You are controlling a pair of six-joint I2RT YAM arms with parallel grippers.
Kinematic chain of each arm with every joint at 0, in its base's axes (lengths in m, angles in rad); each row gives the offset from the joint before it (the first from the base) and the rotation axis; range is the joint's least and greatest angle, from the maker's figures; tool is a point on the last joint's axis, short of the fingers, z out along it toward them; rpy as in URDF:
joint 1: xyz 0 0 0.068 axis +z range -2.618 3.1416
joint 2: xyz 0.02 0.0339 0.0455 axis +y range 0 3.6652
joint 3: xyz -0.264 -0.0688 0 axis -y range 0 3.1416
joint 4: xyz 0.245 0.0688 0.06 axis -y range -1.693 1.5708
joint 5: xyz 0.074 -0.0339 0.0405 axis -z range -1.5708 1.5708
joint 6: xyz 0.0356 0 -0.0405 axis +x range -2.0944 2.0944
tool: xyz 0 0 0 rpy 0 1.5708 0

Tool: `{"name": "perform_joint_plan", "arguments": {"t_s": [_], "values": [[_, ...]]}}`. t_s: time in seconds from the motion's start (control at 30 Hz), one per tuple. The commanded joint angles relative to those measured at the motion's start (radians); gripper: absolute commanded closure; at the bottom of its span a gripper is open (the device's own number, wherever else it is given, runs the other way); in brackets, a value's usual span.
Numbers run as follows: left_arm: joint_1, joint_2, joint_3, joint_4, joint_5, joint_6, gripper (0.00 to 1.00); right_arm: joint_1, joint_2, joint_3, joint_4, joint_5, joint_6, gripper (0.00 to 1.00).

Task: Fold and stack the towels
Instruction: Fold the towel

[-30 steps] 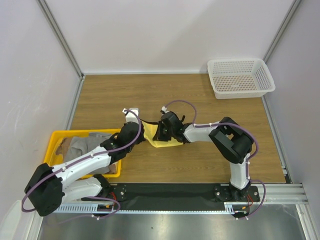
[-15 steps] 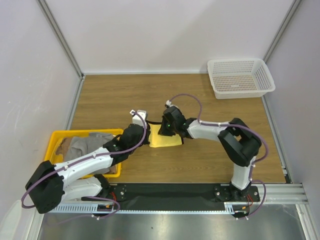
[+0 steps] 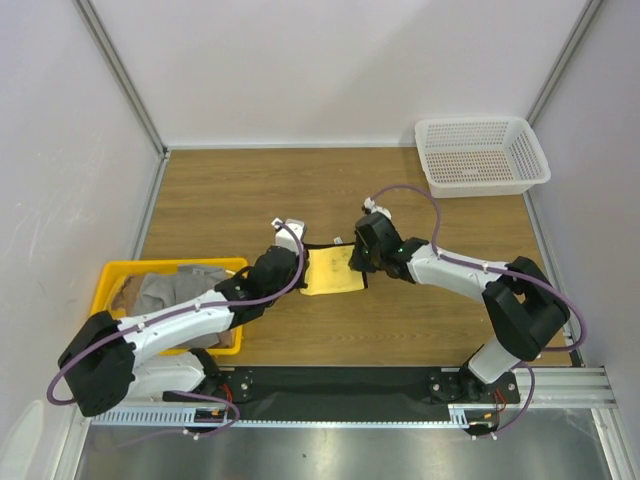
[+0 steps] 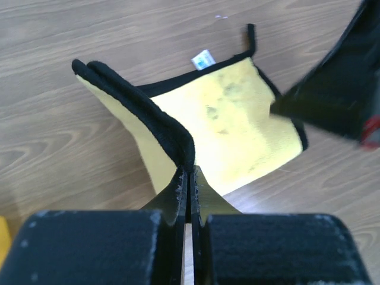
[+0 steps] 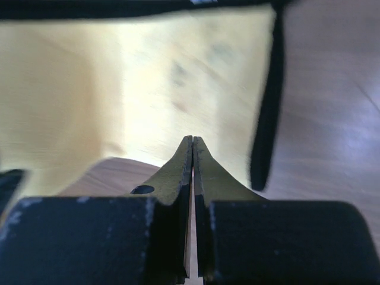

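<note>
The right pincer (image 3: 356, 262) now sits farther from the left pincer (image 3: 299, 264) than a second ago, and its arm's elbow is swung out and low behind it. The yellow towel (image 3: 331, 272), earlier bunched and lifted between the two pincers, now lies spread almost flat in the gap between them. Only the edge pinched in the left pincer stands up, as a black-rimmed fold.

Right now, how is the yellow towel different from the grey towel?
The yellow towel lies mostly flat on the table, one corner pinched up by the left claw; the grey towel sits crumpled in the yellow tray. The yellow towel has black edging; the grey towel shows none. Both are cloth.
</note>
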Motion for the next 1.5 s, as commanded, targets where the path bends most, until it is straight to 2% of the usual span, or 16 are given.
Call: {"name": "perform_joint_plan", "arguments": {"t_s": [0.0,0.53,0.77,1.13,1.47], "values": [[-0.033,0.035,0.074,0.044,0.000,0.017,1.00,-0.006,-0.024,-0.074,-0.008,0.039,-0.001,1.00],[-0.131,0.241,0.226,0.080,-0.007,0.015,1.00,-0.017,0.074,-0.160,0.104,0.020,0.016,1.00],[-0.145,0.338,0.284,0.086,0.003,0.003,1.00,-0.040,0.006,-0.200,0.109,0.026,0.031,1.00],[-0.151,0.470,0.343,0.099,0.031,-0.028,1.00,-0.080,-0.242,-0.208,-0.017,0.123,0.007,1.00],[-0.166,0.525,0.392,0.084,0.052,-0.026,1.00,-0.109,-0.199,-0.288,0.038,0.056,0.018,1.00]]}}
